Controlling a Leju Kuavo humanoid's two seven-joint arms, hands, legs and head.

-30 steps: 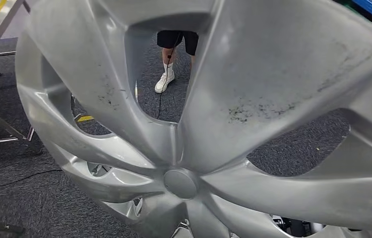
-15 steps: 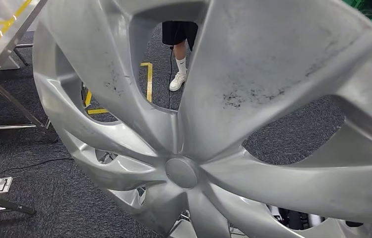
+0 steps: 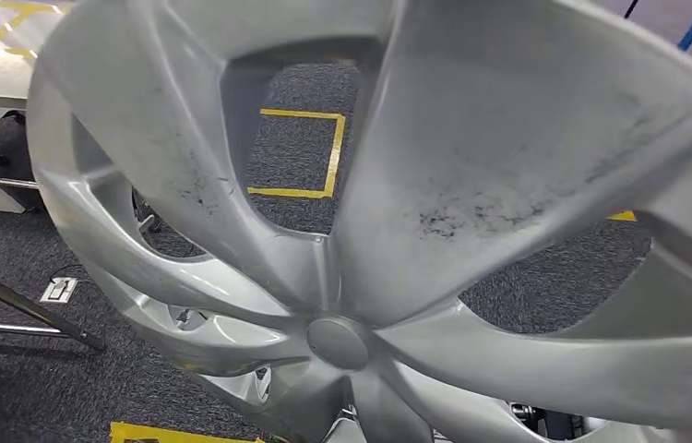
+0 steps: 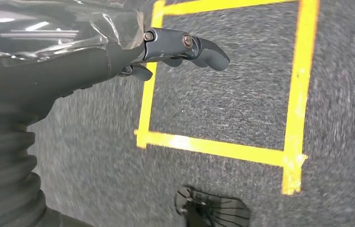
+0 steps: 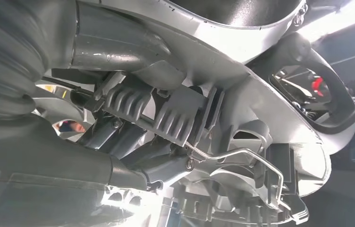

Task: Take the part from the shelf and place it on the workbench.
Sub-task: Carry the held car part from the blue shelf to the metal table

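Under you lies dark grey carpet (image 3: pixel 38 388) marked with a yellow tape square (image 3: pixel 328 152); metal frame legs (image 3: pixel 19 314) stand off to the left hand's side. The silver wheel cover (image 3: pixel 471 185) sits close before the head camera, scuffed on its spokes. Your right hand (image 5: pixel 133 175) grasps it from behind — fingers (image 5: pixel 119 101) pressed against the ribbed clips on its back. Your left hand (image 4: pixel 119 61) hangs open above the carpet; it grips nothing.
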